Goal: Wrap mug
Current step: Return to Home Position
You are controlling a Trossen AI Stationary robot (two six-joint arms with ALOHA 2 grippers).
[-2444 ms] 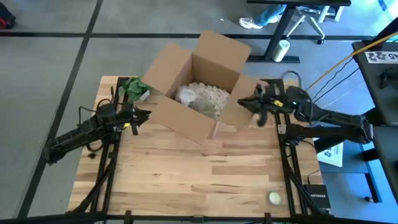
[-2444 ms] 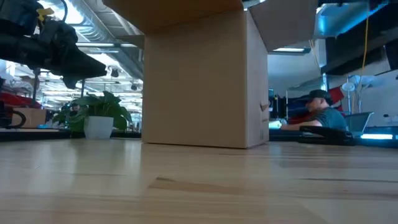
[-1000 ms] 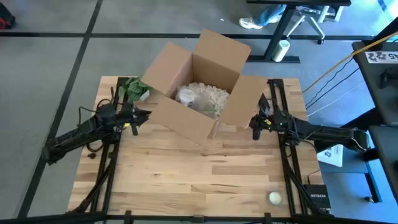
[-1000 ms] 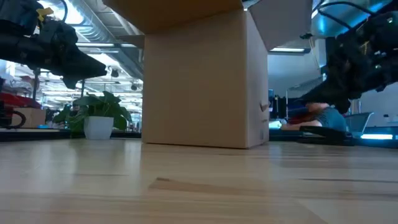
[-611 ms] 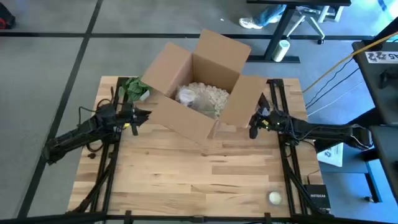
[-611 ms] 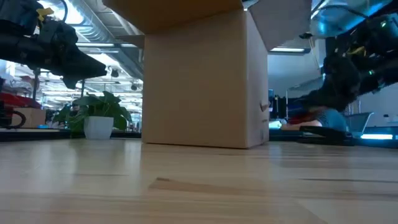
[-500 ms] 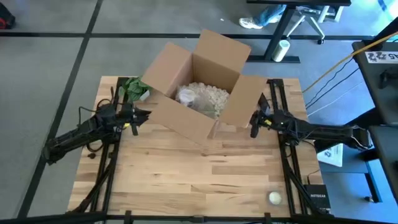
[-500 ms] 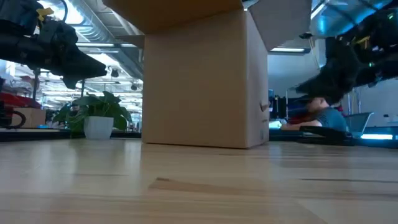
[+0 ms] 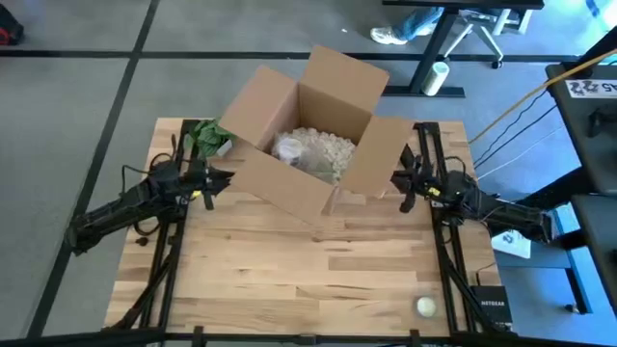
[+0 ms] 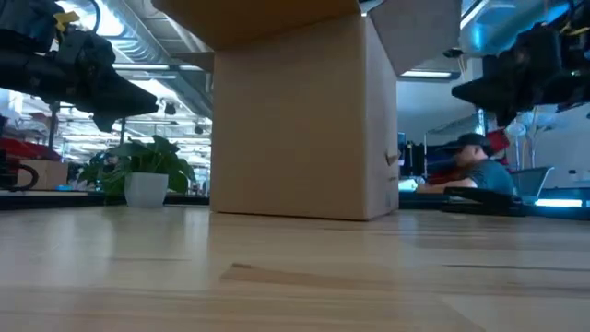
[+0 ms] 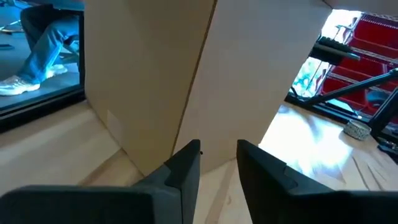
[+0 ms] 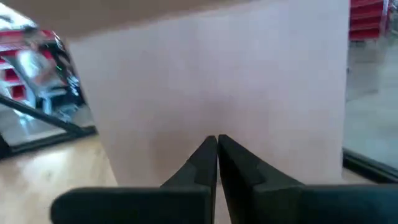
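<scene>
An open cardboard box stands on the table's far middle, resting on its base. Inside lie white packing pieces and a pale bundle. No mug shows as such; it is hidden or out of view. My left gripper hovers open just left of the box's left wall. My right gripper is shut and hovers beside the box's right flap, fingers about level and pointing at the box. It stands clear of the box in the low view.
A small potted plant stands at the far left behind the box. A small white round thing lies near the front right corner. The near half of the wooden table is bare. A person sits beyond the table.
My right gripper, beside the box's right flap, has risen a little and tipped from slanting downward to about level, pointing at the box. The right arm behind it has drawn back and lowered. The box has stayed where it was.
</scene>
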